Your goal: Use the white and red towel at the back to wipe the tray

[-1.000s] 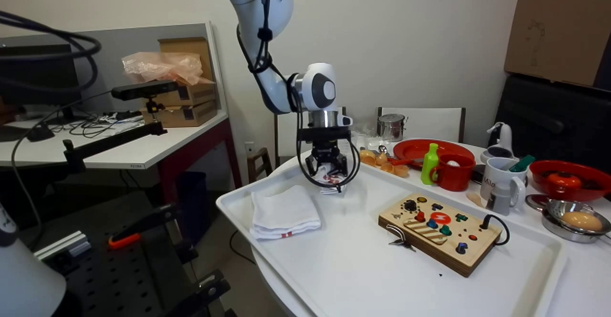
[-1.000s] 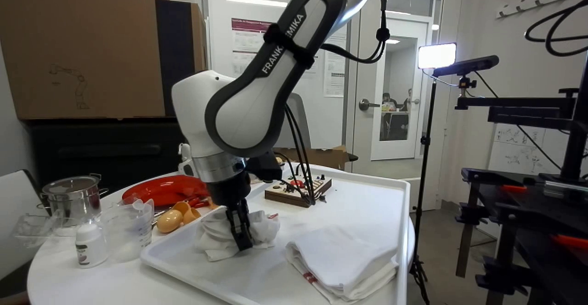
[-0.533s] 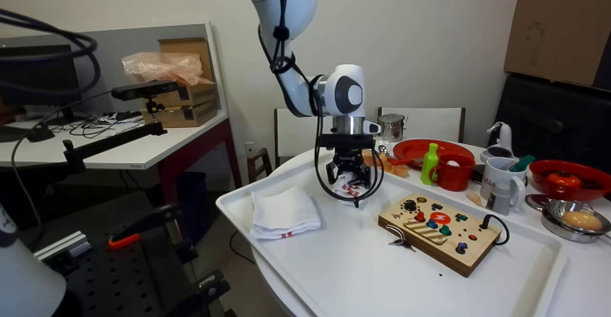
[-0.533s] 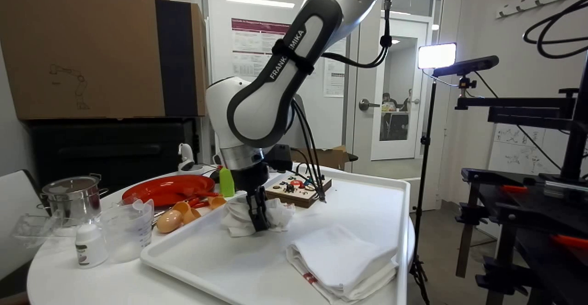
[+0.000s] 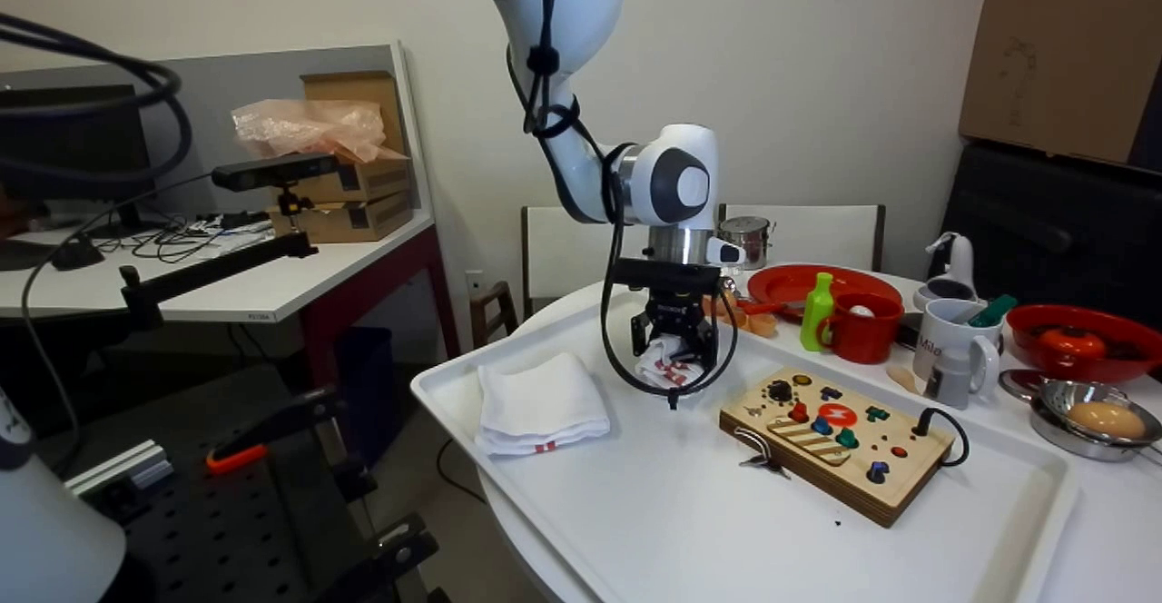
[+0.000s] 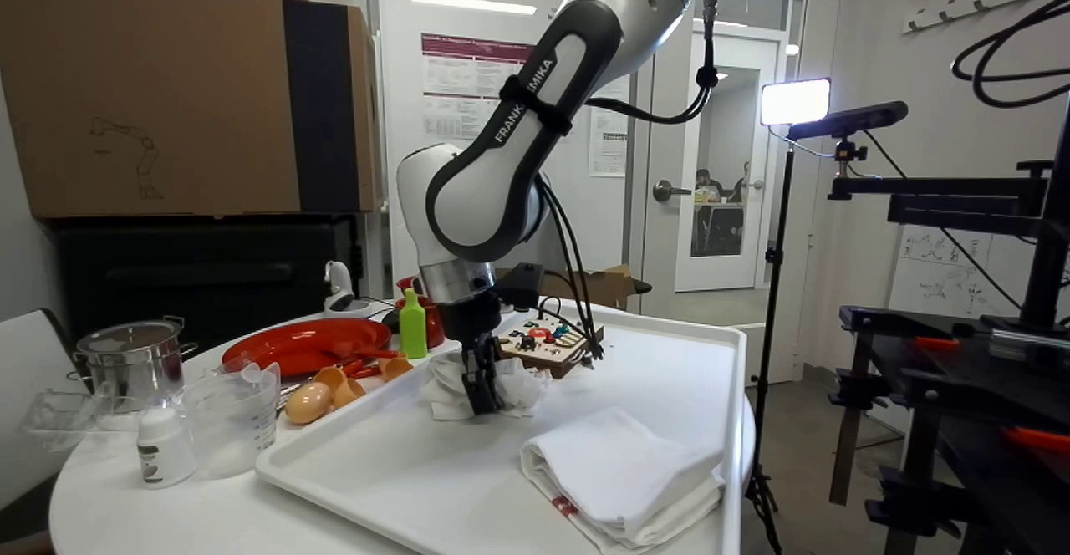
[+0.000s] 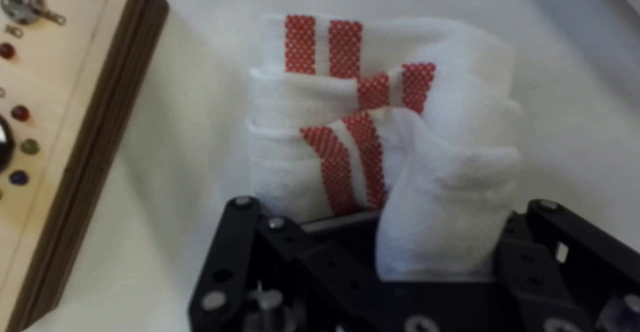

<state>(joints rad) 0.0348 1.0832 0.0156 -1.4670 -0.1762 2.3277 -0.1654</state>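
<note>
The white towel with red stripes [image 7: 345, 157] is bunched between the fingers of my gripper [image 7: 385, 217]. Its striped folds spread out ahead of the fingers in the wrist view. In both exterior views my gripper [image 5: 674, 349] [image 6: 482, 400] points down, with the towel [image 5: 667, 371] [image 6: 522, 388] against the white tray [image 5: 690, 512] [image 6: 393, 471]. The fingers are closed on the cloth; their tips are hidden by it. A second folded white towel [image 5: 543, 403] [image 6: 623, 471] with a small red mark lies flat on the tray, apart from the gripper.
A wooden box with knobs [image 5: 835, 439] [image 6: 547, 342] [image 7: 75, 122] sits on the tray, close beside the held towel, with keys at its side. Beyond the tray rim stand a green bottle [image 5: 818, 312], red mug [image 5: 862, 326], red plate [image 6: 309, 346] and eggshells [image 6: 334, 388].
My gripper and the held towel have slid across the tray towards the wooden box, away from the tray's corner. The folded towel and the box have not moved.
</note>
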